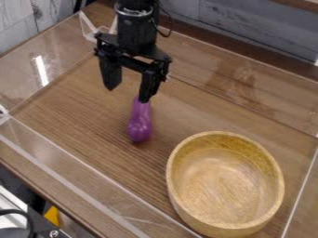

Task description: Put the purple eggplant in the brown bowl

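The purple eggplant [139, 122] lies on the wooden table, left of centre, its long axis running near to far. My gripper [129, 85] hangs straight down just above its far end, jaws open wide with nothing between them. One black fingertip [147, 92] overlaps the eggplant's far tip in this view; contact cannot be told. The brown bowl [180, 177], a wide light wooden bowl, sits empty at the front right, a short way right of the eggplant.
Clear acrylic walls [50, 56] ring the wooden tabletop [74, 130]. A small clear stand [89, 30] sits at the back left corner. A grey plank wall runs behind.
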`<state>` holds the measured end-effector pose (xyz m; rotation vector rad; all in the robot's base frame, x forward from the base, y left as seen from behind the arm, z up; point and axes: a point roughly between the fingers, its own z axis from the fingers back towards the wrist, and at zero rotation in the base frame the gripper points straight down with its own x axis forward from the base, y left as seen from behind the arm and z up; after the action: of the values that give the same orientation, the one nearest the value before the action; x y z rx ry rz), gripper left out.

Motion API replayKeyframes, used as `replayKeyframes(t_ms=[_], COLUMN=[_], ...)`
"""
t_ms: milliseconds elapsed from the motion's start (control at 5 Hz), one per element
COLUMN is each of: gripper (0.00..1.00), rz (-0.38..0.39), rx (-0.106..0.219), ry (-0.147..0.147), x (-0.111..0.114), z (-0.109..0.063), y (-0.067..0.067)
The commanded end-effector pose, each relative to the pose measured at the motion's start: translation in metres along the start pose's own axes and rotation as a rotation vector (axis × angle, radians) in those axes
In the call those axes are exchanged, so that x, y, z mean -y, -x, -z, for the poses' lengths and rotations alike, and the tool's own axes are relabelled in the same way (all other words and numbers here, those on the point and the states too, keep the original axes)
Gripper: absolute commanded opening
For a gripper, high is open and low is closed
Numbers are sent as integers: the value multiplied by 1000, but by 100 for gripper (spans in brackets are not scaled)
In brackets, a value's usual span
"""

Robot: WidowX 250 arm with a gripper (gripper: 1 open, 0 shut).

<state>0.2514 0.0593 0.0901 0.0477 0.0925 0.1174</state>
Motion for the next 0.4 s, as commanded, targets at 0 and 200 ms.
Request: replayKeyframes(t_ms=[0,200], gripper=[100,100], rz=[-27,-38], rx=[43,42], ry=[-10,-11], x=[-2,-1], z=[-3,5], y=[-1,0])
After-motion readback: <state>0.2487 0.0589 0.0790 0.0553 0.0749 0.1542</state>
